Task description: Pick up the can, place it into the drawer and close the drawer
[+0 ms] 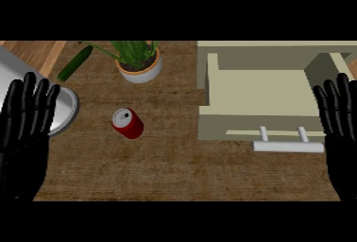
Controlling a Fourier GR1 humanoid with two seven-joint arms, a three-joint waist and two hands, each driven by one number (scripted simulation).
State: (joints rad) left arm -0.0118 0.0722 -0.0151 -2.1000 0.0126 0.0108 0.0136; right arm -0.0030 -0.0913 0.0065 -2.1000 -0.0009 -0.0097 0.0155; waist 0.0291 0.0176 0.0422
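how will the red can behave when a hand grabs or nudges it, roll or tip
The can stands upright on the counter, top showing, so a sideways nudge would probably tip it rather than slide it. Once on its round side it would likely roll. Its smooth, rigid-looking wall should hold its shape, though it may be slippery.

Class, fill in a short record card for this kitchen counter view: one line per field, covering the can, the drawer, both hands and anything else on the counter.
can: red can, standing free on the brown counter, touched by neither hand
drawer: cream drawer pulled open, nothing visible inside, grey handle at its front
left hand: left hand open, fingers up, at the view's left edge
right hand: right hand open, fingers up, at the right edge
other items: potted plant, cucumber, round metal object partly behind the left hand
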